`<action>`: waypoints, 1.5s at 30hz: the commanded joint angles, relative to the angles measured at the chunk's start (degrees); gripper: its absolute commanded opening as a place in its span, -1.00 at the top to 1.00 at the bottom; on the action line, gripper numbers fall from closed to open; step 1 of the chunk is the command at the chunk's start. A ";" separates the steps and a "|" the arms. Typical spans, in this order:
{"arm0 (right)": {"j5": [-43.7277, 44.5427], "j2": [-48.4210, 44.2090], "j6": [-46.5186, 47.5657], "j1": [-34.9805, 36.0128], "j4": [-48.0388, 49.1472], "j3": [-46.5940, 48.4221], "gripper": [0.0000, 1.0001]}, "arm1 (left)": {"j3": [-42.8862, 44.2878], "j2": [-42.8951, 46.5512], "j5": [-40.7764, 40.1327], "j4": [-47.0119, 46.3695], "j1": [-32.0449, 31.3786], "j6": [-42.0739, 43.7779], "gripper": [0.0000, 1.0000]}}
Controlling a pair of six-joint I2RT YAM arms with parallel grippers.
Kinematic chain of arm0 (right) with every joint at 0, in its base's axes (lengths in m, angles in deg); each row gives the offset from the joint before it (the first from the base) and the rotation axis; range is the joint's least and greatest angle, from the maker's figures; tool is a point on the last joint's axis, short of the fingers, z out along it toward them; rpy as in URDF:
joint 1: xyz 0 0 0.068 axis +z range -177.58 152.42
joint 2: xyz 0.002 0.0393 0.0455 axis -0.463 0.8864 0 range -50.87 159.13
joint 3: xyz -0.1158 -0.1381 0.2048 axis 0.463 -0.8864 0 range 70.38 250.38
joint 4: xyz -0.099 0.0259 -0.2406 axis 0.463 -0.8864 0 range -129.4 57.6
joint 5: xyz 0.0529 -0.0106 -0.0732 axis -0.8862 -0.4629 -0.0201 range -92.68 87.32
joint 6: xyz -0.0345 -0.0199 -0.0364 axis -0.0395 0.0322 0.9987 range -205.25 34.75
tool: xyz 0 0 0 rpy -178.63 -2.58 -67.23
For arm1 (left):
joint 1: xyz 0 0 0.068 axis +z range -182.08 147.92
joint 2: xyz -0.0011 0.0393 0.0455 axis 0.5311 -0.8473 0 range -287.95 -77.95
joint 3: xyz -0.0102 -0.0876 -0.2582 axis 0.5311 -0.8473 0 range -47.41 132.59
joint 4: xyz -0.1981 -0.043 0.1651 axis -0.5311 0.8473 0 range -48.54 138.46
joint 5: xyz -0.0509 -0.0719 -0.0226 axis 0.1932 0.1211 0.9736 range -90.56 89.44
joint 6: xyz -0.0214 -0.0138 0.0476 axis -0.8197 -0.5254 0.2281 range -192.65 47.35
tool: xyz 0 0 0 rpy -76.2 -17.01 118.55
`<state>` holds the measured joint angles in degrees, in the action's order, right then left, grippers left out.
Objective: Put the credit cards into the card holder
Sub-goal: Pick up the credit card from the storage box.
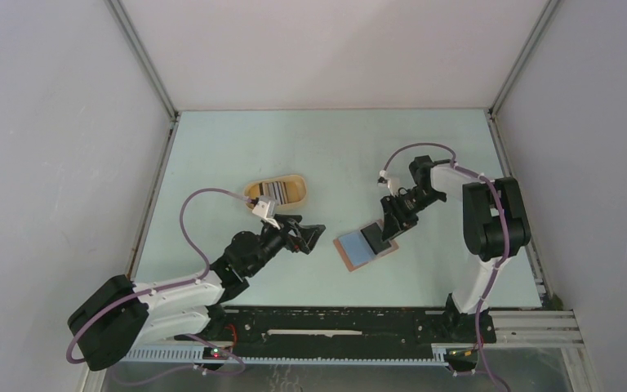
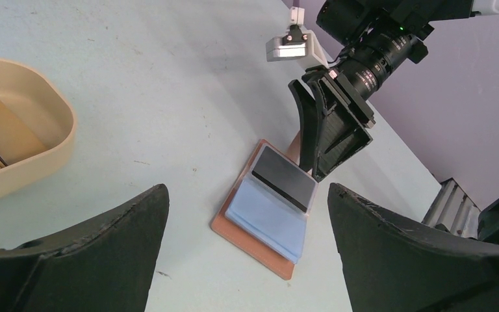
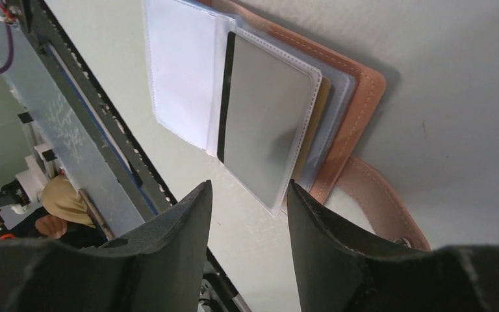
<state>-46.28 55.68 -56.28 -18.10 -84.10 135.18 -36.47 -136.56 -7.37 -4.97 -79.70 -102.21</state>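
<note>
The card holder (image 1: 357, 250) lies open on the table, reddish-brown outside with clear blue-grey sleeves (image 2: 266, 218). A dark grey credit card (image 2: 284, 177) sits in its upper sleeve and shows pale grey in the right wrist view (image 3: 266, 127). My right gripper (image 3: 248, 195) hovers at that sleeve's corner with its jaws apart and the corner between them. It shows above the holder's far edge (image 2: 317, 170). The snap tab (image 3: 382, 203) lies beside the right finger. More credit cards (image 1: 273, 193) rest in the yellow tray. My left gripper (image 1: 310, 234) stands open left of the holder, holding nothing.
The yellow oval tray (image 1: 294, 181) stands behind the left gripper, and its rim (image 2: 58, 140) shows at the left in the left wrist view. Grey walls close in both sides of the table. The black rail (image 1: 335, 322) with the arm bases runs along the near edge.
</note>
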 commanded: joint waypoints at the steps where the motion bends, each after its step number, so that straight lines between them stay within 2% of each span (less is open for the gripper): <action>1: -5.54 -0.28 -0.03 0.51 -2.82 2.44 -0.09 | -1.01 0.07 0.66 -2.78 0.19 -0.12 -0.92; 7: -7.46 -1.09 0.34 0.89 -3.90 2.91 -0.05 | -1.02 0.04 0.74 -2.78 0.24 -0.16 -0.93; 12: -3.09 -2.77 -0.29 0.73 -2.11 2.78 0.00 | -0.85 -0.10 0.74 -2.70 0.20 -0.19 -0.93; 15: 0.35 -7.54 0.39 0.89 0.01 1.76 -0.01 | -0.34 0.61 0.54 -1.47 0.24 -0.39 -0.92; 18: 0.09 -14.38 3.43 0.97 0.36 1.16 -0.06 | 1.73 3.68 -0.56 4.81 0.24 -0.48 -0.92; 24: -0.36 -27.35 6.72 2.34 2.92 0.03 -0.15 | 7.81 14.05 -8.23 25.02 0.30 0.46 -0.93; 28: -0.15 -33.15 4.96 3.94 6.85 -0.02 -0.19 | 9.59 18.21 -11.83 30.62 0.27 2.12 -0.93; 31: 1.23 -36.93 1.79 4.96 11.11 0.03 -0.32 | 11.31 19.56 -13.92 33.67 0.28 3.49 -0.93; 33: -0.51 -38.32 0.80 5.00 12.63 0.49 -0.65 | 13.39 19.44 -16.33 36.92 0.53 4.59 -0.93; 34: -3.04 -38.40 0.38 4.76 12.78 0.88 -0.84 | 14.79 18.99 -17.38 38.87 0.78 5.08 -0.94; 36: -8.11 -37.12 -1.96 4.64 12.43 2.20 -0.99 | 17.98 17.49 -18.85 42.49 2.12 5.58 -0.95; 38: -12.80 -33.50 -5.12 5.26 11.81 4.99 -0.99 | 21.54 15.41 -19.36 46.63 4.64 5.55 -0.95; 40: -13.42 -29.47 -8.22 7.48 11.54 9.02 -0.94 | 24.39 13.55 -19.54 49.53 7.55 5.28 -0.95; 45: -3.00 -19.76 -14.93 16.78 12.91 15.46 -0.82 | 22.49 14.04 -20.41 48.48 13.72 1.17 -0.95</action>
<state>-53.69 30.08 -63.66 -7.81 -72.76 145.36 -14.13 -123.36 -25.16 41.43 -70.15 -98.73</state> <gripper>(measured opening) 0.938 0.973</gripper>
